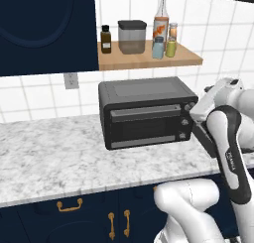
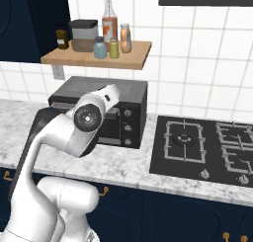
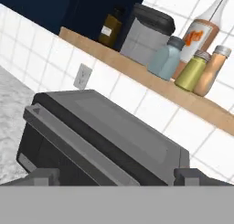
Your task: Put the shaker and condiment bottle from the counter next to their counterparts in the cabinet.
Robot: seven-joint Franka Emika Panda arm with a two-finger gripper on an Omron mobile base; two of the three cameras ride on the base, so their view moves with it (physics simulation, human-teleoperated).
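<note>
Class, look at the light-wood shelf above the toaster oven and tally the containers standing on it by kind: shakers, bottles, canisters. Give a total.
Shakers: 2, the tan-orange shaker with silvery cap and the pale blue shaker.
Bottles: 3, the yellow-green bottle, the tall clear orange-labelled bottle and the dark brown bottle.
Canisters: 1, the grey dark-lidded canister.
Total: 6.

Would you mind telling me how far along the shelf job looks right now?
Both items look placed: the shaker and the condiment bottle stand on the cabinet beside the pale blue shaker and the tall clear bottle. The gripper is open, holding nothing, in front of the toaster oven. Nothing appears left beyond retreating.
</note>
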